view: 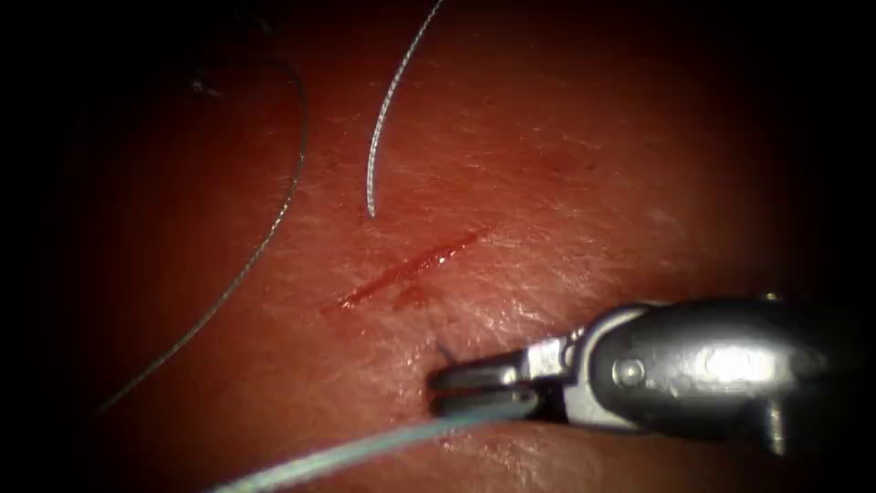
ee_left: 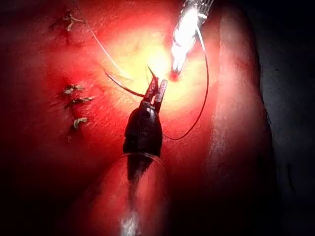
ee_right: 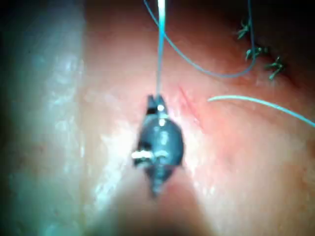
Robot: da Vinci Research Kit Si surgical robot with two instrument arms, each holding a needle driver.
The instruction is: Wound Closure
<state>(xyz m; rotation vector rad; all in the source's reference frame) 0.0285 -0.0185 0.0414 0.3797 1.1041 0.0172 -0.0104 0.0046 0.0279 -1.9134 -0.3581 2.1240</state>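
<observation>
Right tool (view: 447, 390): enters from the right edge of the endoscope view, jaws closed on a pale thread (view: 365, 447) that runs off to the lower left of the frame. It rests low on the tissue (view: 566, 183), holding neither tissue nor anything I can call a needle. A small dark point (view: 444, 351) sticks up from the tissue just above the jaws. It may be a needle tip or a thread stub; cannot tell. The cut (view: 411, 267) lies up and left of the jaws, close but apart, its long axis running lower left to upper right. The right tool is the nearer arm. Beyond the cut, a thread runs down into the tissue from the top middle and a dark strand (view: 274, 219) arcs at upper left. The right wrist view adds finished stitches (ee_right: 256, 50). The left wrist view shows the left tool (ee_left: 156, 91), dark, near a thin curved dark line; whether it grips anything cannot be made out.
</observation>
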